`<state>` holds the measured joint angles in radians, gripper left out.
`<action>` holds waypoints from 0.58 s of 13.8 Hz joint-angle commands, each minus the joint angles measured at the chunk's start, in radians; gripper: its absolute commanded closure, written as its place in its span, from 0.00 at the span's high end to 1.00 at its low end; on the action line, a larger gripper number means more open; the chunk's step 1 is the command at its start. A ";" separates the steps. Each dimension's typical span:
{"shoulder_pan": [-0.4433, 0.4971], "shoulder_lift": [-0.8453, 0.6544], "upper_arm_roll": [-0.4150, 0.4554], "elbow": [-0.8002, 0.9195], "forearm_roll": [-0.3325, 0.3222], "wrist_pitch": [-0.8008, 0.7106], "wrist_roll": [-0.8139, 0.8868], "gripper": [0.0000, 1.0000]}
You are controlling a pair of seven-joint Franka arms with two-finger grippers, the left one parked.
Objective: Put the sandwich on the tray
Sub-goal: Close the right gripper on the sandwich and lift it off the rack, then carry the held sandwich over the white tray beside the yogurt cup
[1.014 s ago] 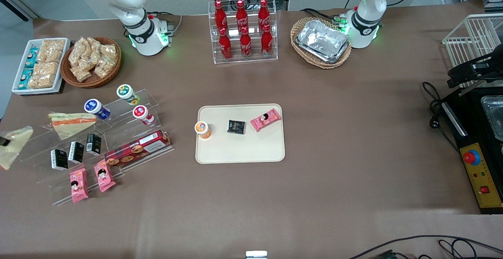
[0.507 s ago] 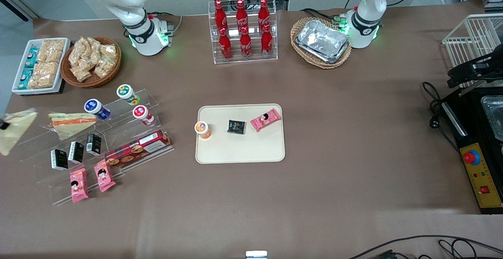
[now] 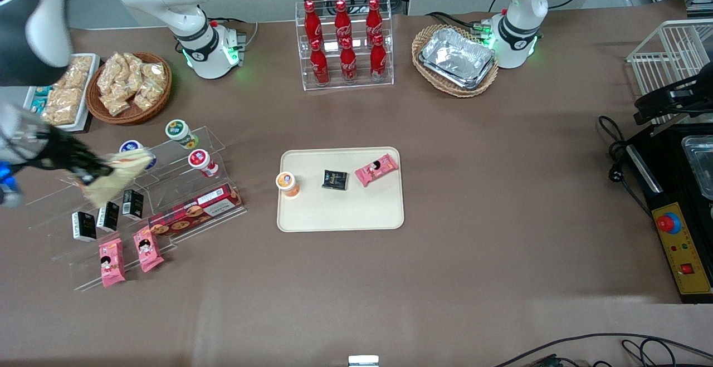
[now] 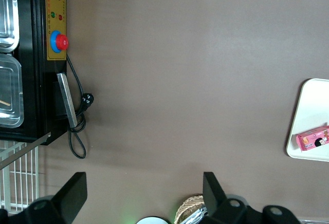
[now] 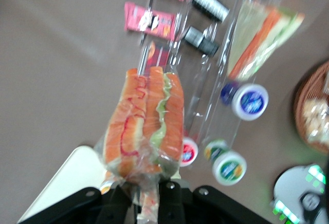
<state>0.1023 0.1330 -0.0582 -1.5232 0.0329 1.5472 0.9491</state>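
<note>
Sandwich and gripper have come in over the clear display stand since half a second ago, when the wedge hung off its working-arm end. We see the gripper clamped on the wedge's wide end; in the right wrist view the black fingers pinch the wrap of the sandwich, showing orange and green layers edge-on. Its long axis runs steeply down from the fingers, free end toward the table, though blur in the front view leaves the exact tilt unsure. It is held above the stand, well apart from the tray. The second sandwich lies on the stand's shelf. On the tray sit a small orange-lidded cup, a black packet and a pink snack packet.
</note>
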 commanded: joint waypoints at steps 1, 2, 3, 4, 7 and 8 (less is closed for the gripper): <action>0.130 0.023 -0.011 -0.002 0.062 -0.004 0.271 0.00; 0.166 0.051 -0.012 0.000 0.083 0.007 0.358 0.00; 0.204 0.077 -0.012 0.002 0.100 0.033 0.431 0.00; 0.242 0.097 -0.012 0.000 0.113 0.081 0.497 0.00; 0.344 0.172 -0.012 -0.003 0.148 0.204 0.672 0.00; 0.377 0.204 -0.012 -0.003 0.156 0.258 0.735 0.00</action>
<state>0.4079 0.2640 -0.0579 -1.5400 0.1447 1.7100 1.5384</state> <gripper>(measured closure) 0.855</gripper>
